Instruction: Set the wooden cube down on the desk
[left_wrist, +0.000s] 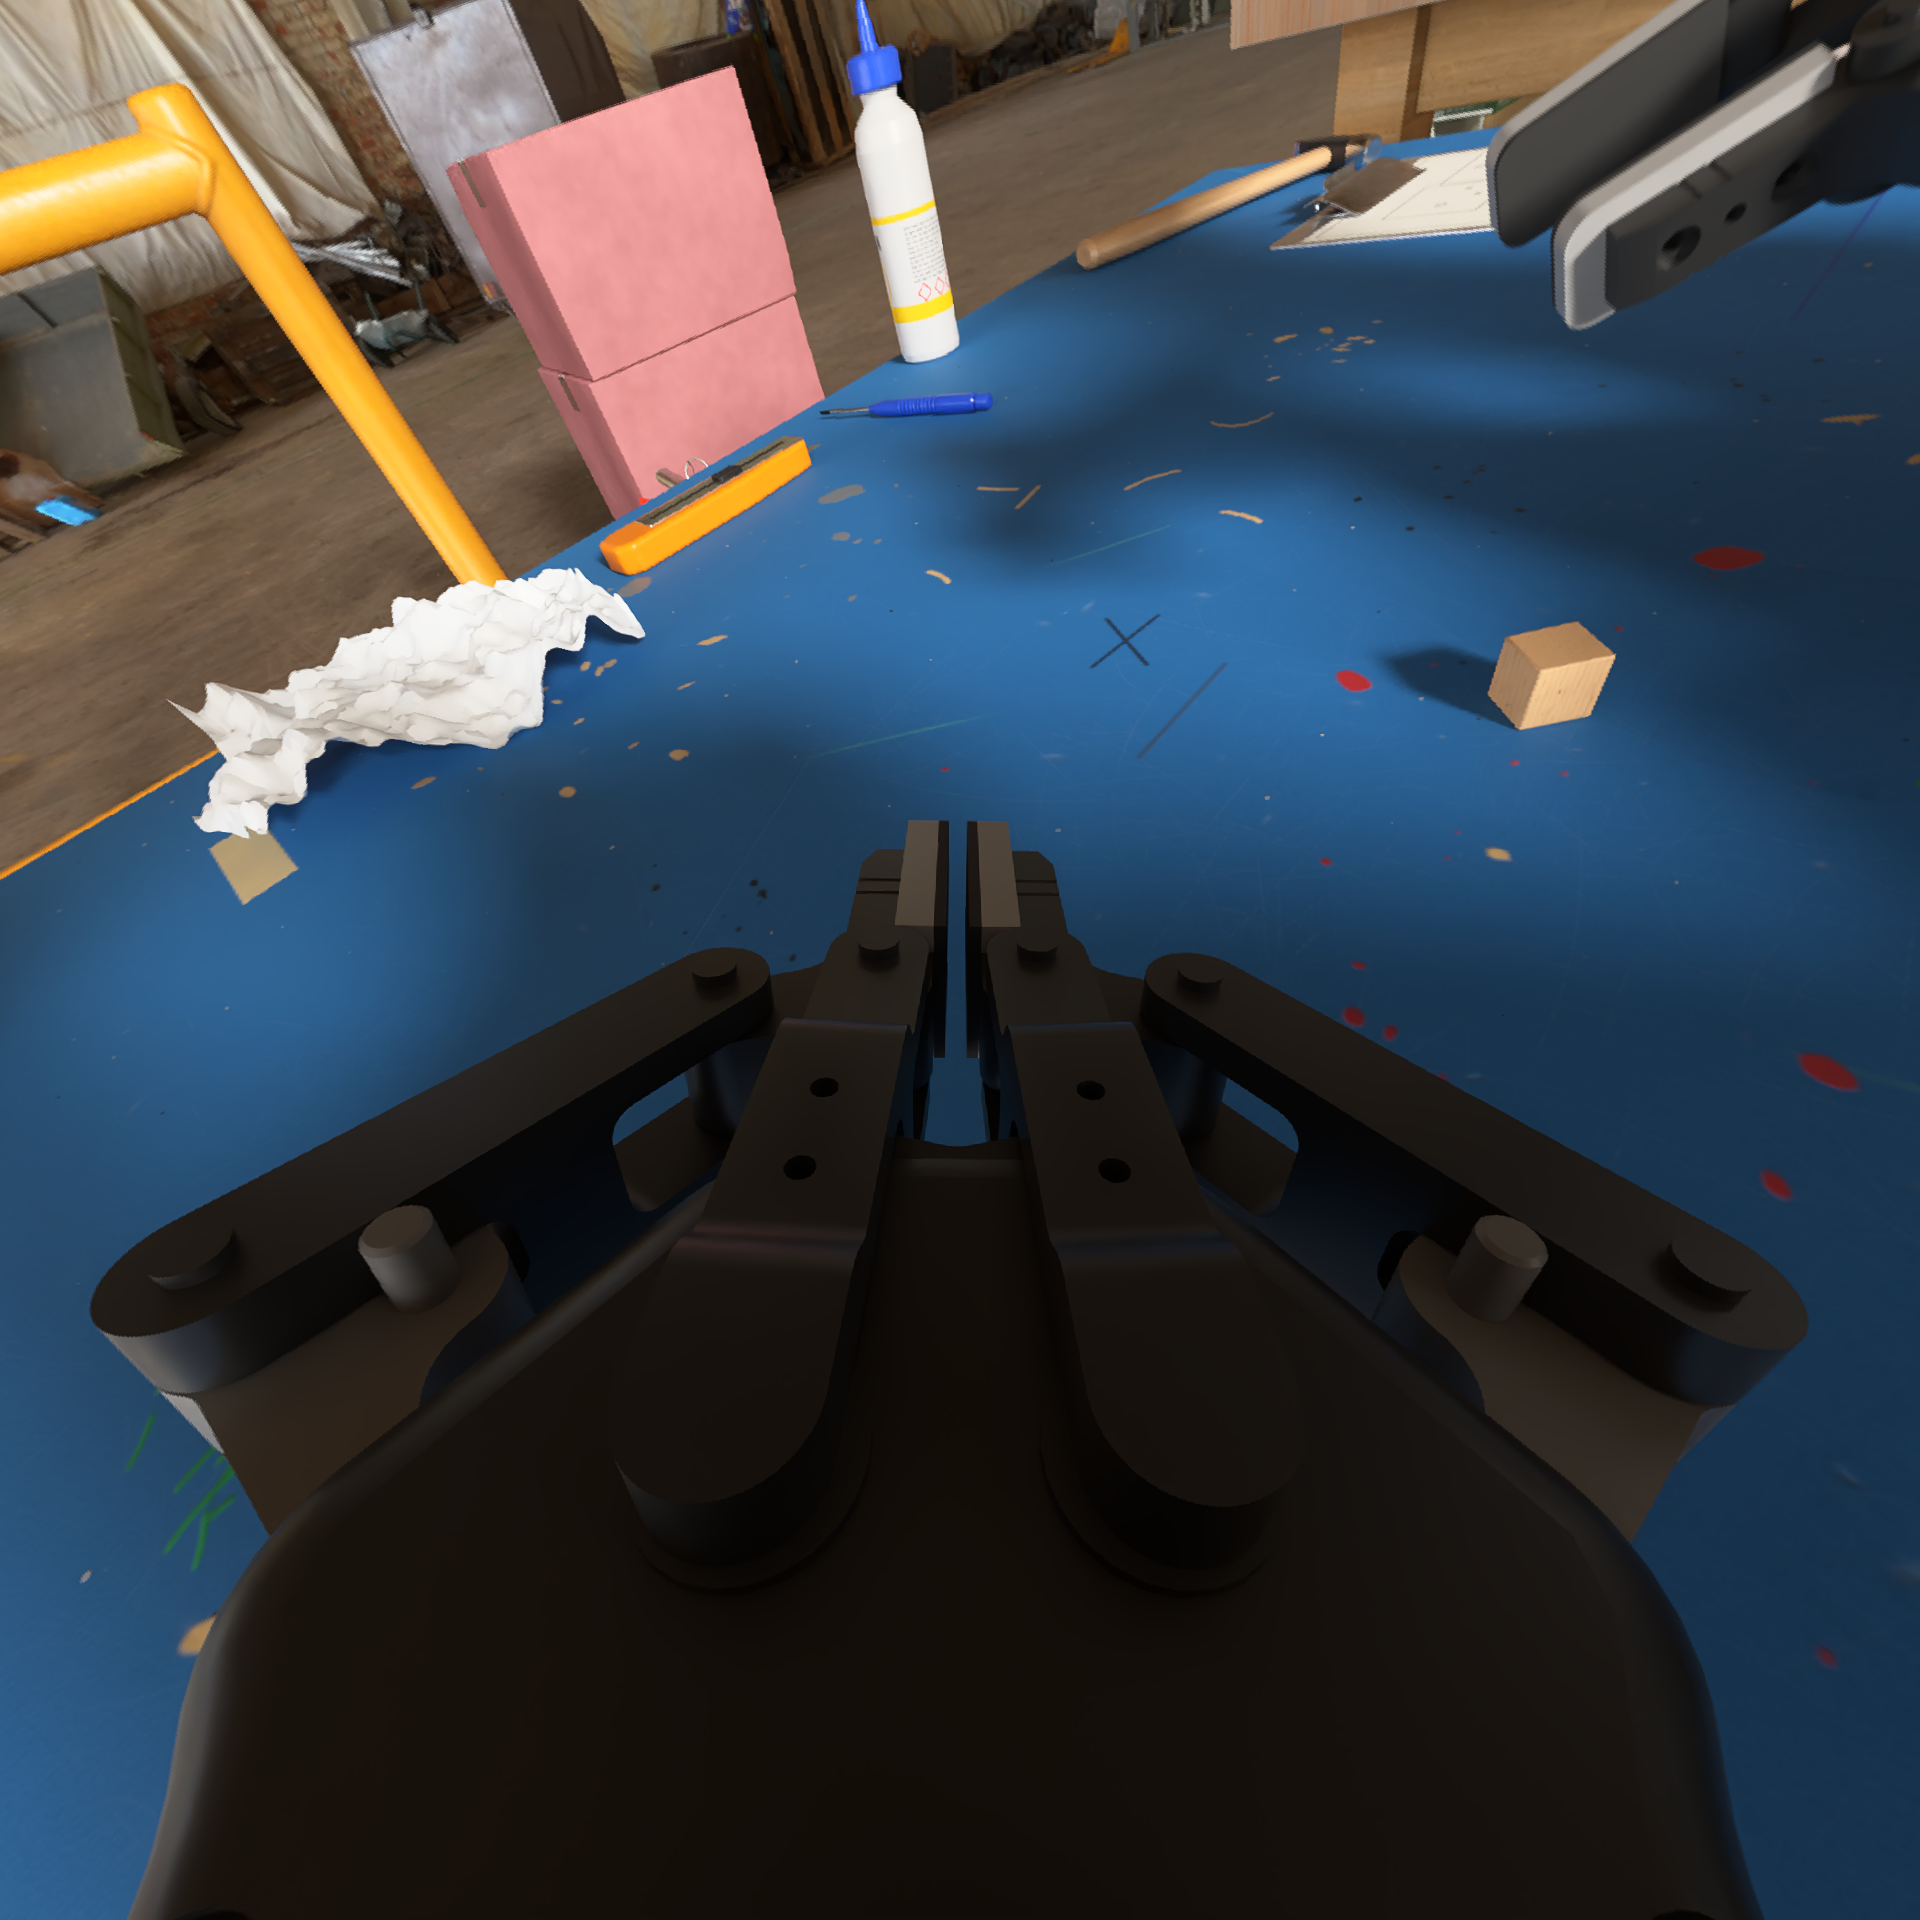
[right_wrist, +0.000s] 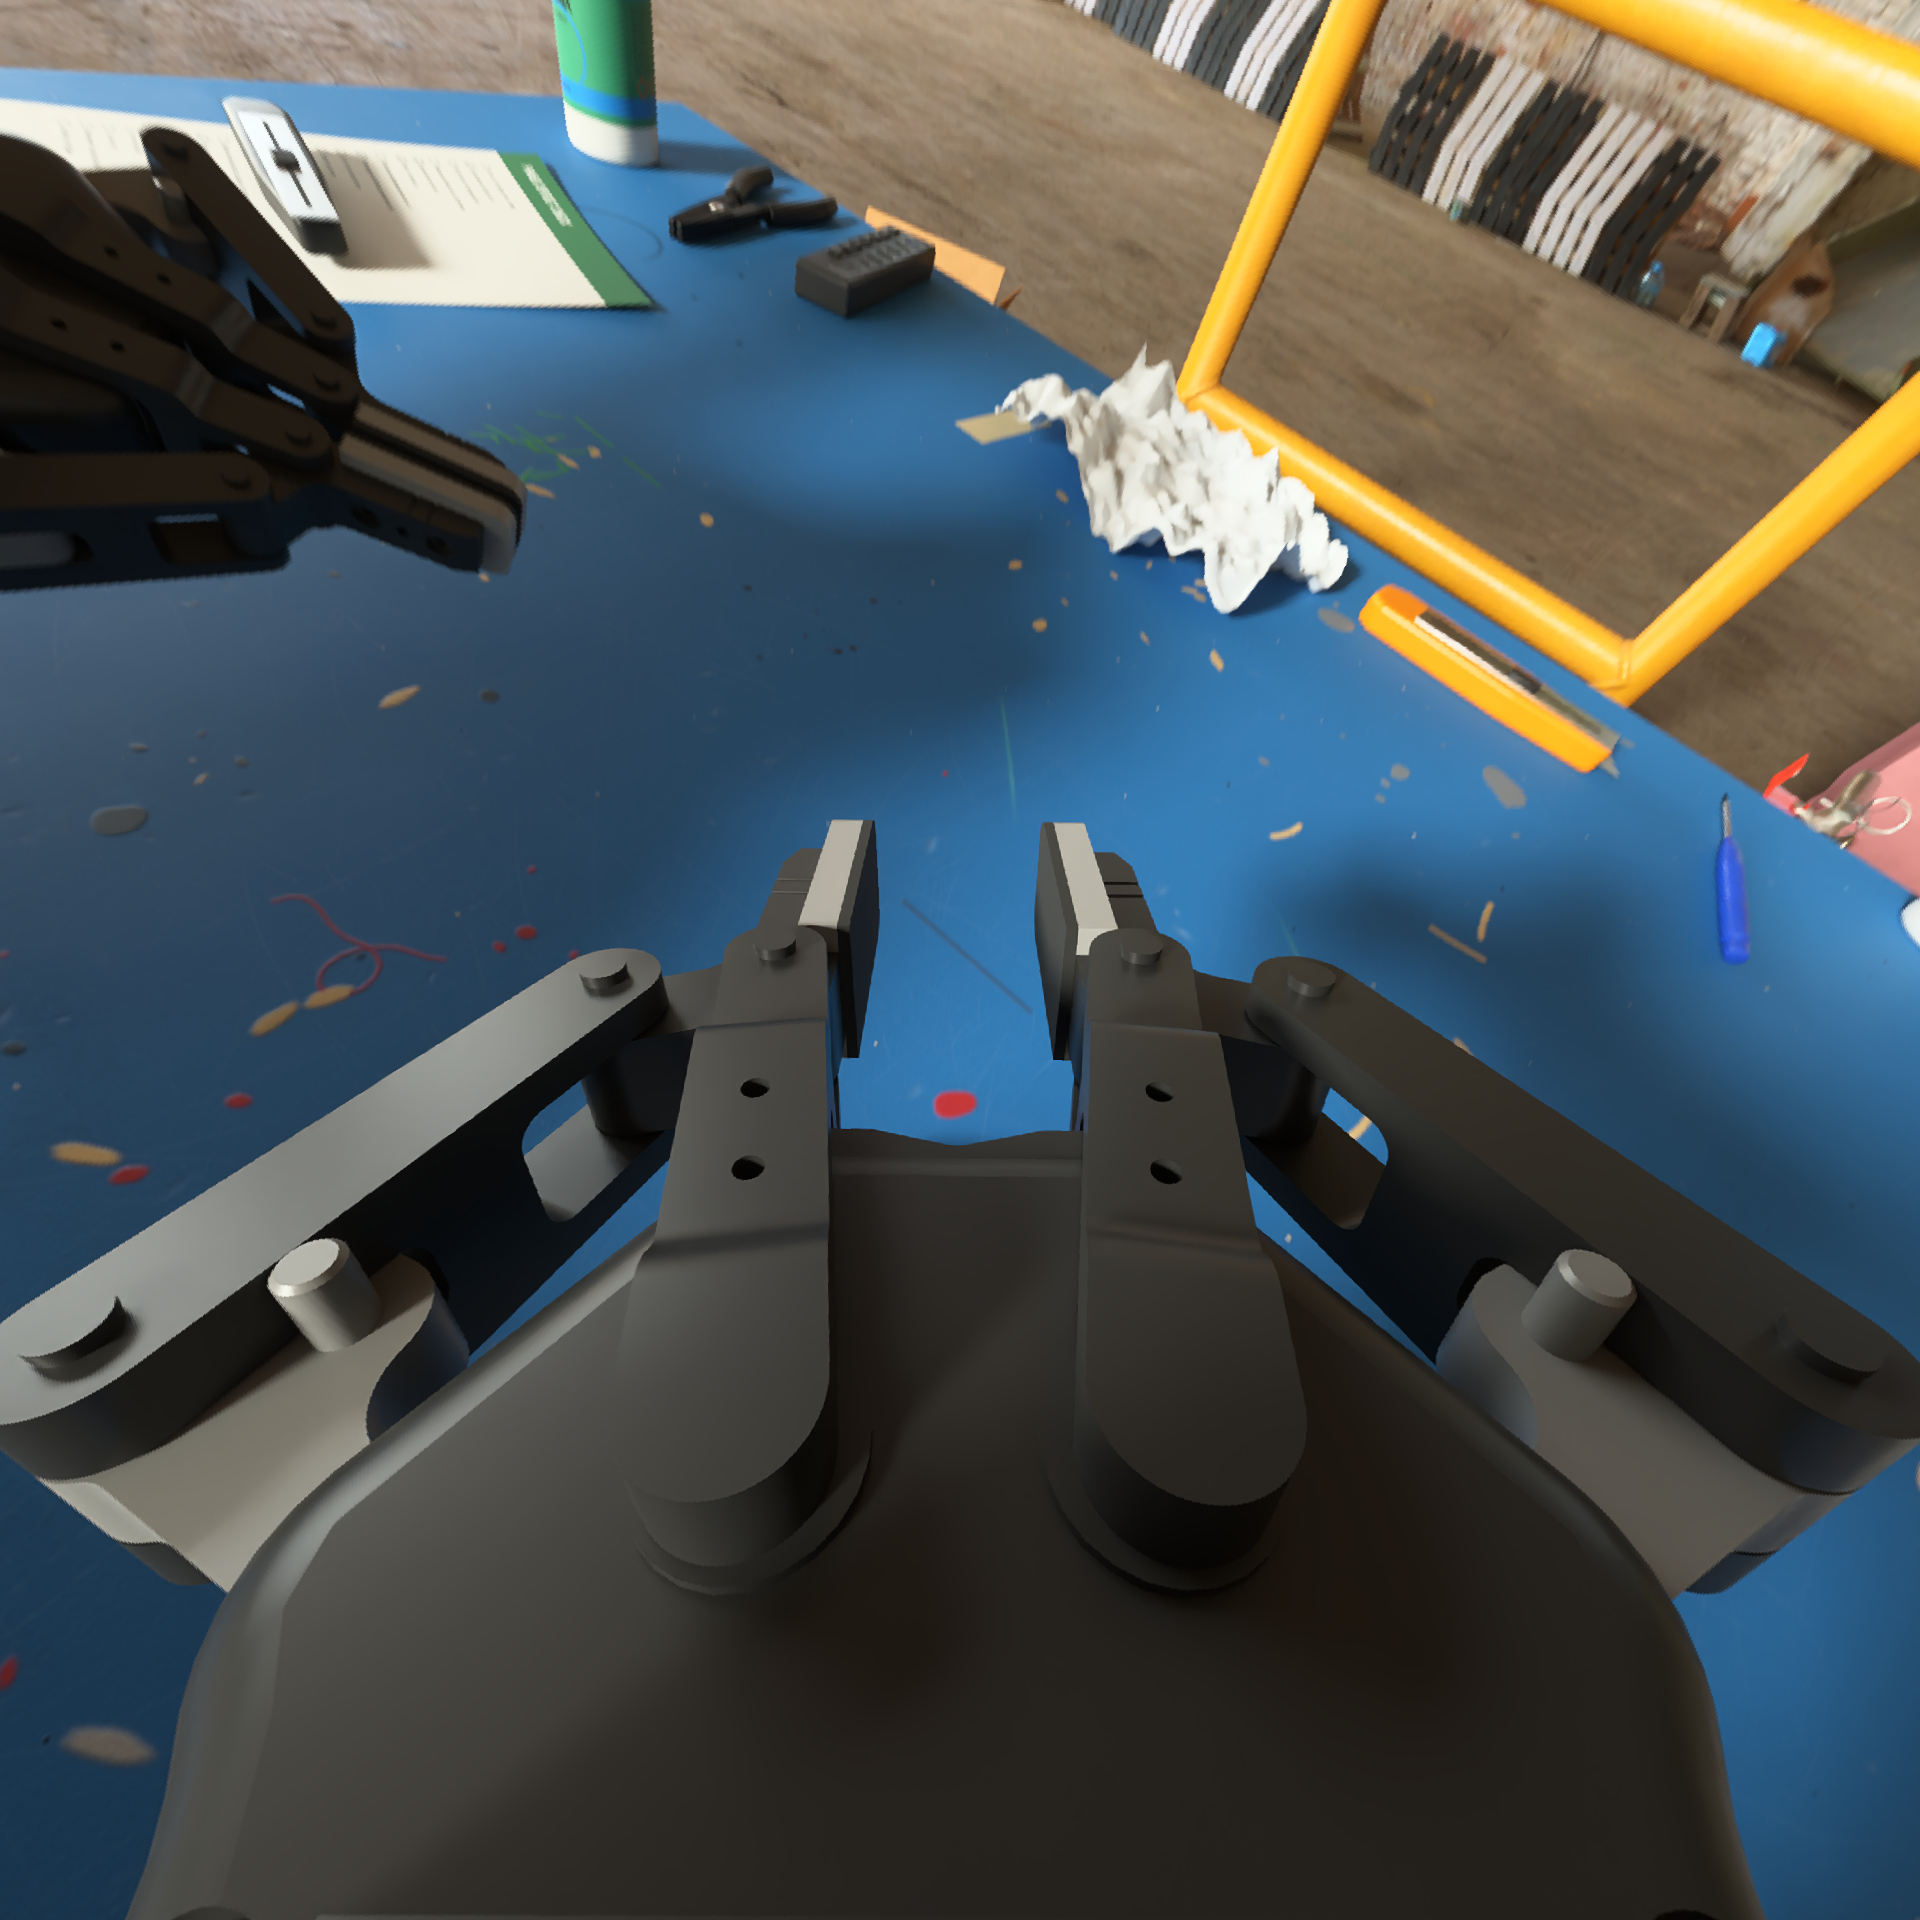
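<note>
A small wooden cube (left_wrist: 1551, 675) rests on the blue desk (left_wrist: 1247, 831), right of and beyond my left gripper (left_wrist: 958, 831), with no gripper touching it. My left gripper is shut and empty above the desk. It also shows in the right wrist view (right_wrist: 499, 520) at the left. My right gripper (right_wrist: 956, 831) is open with nothing between its fingers, above the blue desk (right_wrist: 727, 675). It also shows in the left wrist view (left_wrist: 1548, 249) at the top right, high above the cube. The cube is not in the right wrist view.
Along the desk's far edge are crumpled white paper (left_wrist: 416, 675), an orange utility knife (left_wrist: 707, 506), a pink box (left_wrist: 644, 281), a glue bottle (left_wrist: 906, 208), a blue screwdriver (left_wrist: 914, 405), a hammer (left_wrist: 1216, 203) and a clipboard (left_wrist: 1392, 197). A yellow frame (right_wrist: 1455, 540) stands beside the desk.
</note>
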